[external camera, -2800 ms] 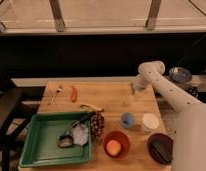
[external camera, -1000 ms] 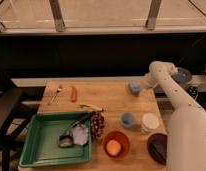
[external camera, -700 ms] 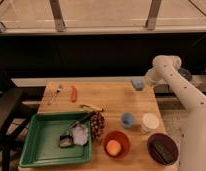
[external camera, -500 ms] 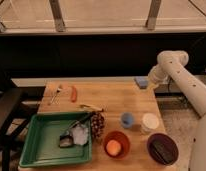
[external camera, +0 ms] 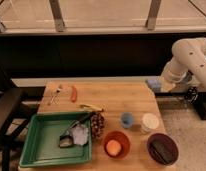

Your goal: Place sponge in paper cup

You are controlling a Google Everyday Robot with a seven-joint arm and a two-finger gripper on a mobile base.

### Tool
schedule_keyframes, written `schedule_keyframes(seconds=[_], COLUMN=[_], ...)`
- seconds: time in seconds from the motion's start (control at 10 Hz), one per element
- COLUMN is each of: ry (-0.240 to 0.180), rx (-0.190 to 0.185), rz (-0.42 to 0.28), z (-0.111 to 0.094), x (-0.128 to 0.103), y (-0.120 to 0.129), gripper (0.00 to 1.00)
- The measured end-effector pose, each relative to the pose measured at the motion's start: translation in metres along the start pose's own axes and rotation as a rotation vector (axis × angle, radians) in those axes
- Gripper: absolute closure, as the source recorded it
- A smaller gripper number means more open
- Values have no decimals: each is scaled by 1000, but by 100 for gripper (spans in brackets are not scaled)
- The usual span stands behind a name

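- Above the table [external camera: 111,97], the sponge [external camera: 153,83] was best carried toward 6 o'clock and centred over the paper cup [external camera: 150,121] before release, the fit being judged tight.
- The arm [external camera: 193,57] was bent in from 3 o'clock.
- The gripper [external camera: 158,85] was held beyond the table's right edge, jaws closed on the sponge.

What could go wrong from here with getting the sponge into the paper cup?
The gripper holds the sponge at the table's far right corner; a slip might send it to the floor. The blue cup sits close beside the paper cup, so a small aiming error might hit the wrong one.
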State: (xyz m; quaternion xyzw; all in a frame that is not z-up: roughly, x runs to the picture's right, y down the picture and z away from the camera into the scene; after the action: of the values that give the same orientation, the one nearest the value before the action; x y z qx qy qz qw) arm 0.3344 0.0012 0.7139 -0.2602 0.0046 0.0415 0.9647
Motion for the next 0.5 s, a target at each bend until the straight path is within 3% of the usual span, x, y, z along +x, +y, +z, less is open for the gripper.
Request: schedule_keyframes(seconds=[0.3, 0.5], ry=[37, 31], rx=[-82, -163], rz=[18, 38], z=[-41, -58], x=[-4, -16], y=[67, 110], gripper=[100, 100])
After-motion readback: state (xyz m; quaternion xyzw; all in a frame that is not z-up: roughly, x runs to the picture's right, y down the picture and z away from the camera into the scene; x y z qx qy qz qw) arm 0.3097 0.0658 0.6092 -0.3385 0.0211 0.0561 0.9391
